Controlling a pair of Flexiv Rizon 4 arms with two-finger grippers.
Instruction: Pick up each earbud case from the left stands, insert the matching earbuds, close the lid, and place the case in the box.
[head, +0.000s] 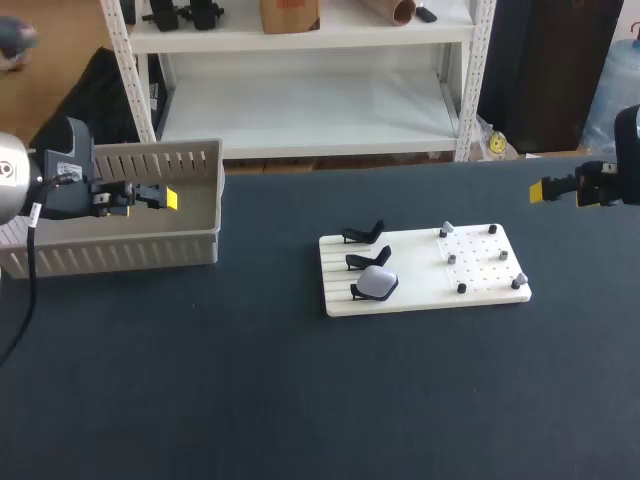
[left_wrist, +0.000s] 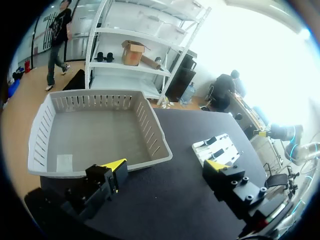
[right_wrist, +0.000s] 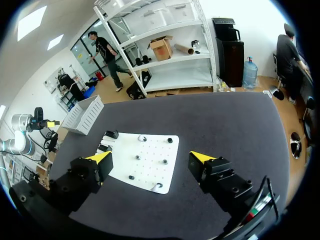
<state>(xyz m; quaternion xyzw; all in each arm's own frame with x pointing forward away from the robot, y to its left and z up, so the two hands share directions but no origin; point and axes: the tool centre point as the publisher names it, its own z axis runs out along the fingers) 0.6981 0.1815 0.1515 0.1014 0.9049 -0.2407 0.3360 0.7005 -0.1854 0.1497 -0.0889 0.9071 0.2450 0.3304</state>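
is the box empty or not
Empty of cases: in the left wrist view the box has a bare floor, save one flat pale patch.

Dark charcoal counter (head: 300, 400), matte and faintly textured like felt, with a straight far edge. Lit evenly and brightly from overhead, casting only soft, short shadows.
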